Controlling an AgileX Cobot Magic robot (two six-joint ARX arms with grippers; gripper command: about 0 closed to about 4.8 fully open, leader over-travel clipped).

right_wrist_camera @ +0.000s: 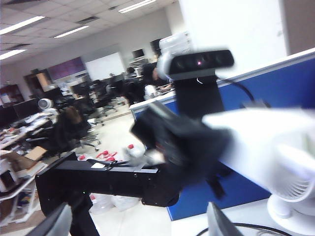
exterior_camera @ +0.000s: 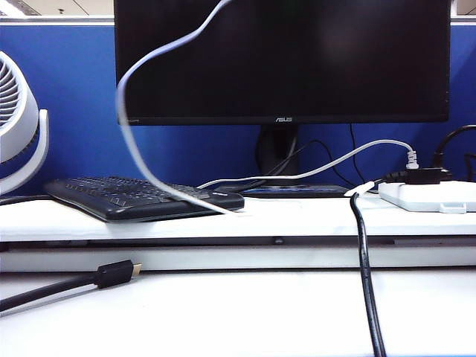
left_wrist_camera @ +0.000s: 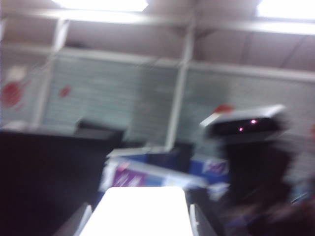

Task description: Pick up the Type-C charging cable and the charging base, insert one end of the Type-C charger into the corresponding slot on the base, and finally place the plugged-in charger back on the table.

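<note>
While the left pincer [left_wrist_camera: 138, 219] is clamping the small white rectangular charging base [left_wrist_camera: 140, 206] aloft, the raised right pincer [right_wrist_camera: 140, 216] is hovering apart, empty. The thin white Type-C charging cable [exterior_camera: 120, 104] is looping limp and light, probably needing a pinch near its end.

Left end effector [left_wrist_camera: 138, 223] grips something white and blurred; right end effector [right_wrist_camera: 138, 221] gapes, raised.

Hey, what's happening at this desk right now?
Two robot arms, both outside the desk camera's sight, are working on a charger. The left end effector seems to grip the charging base; the right end effector is open and empty. The Type-C charging cable loops up from the table, off the picture's top.
</note>
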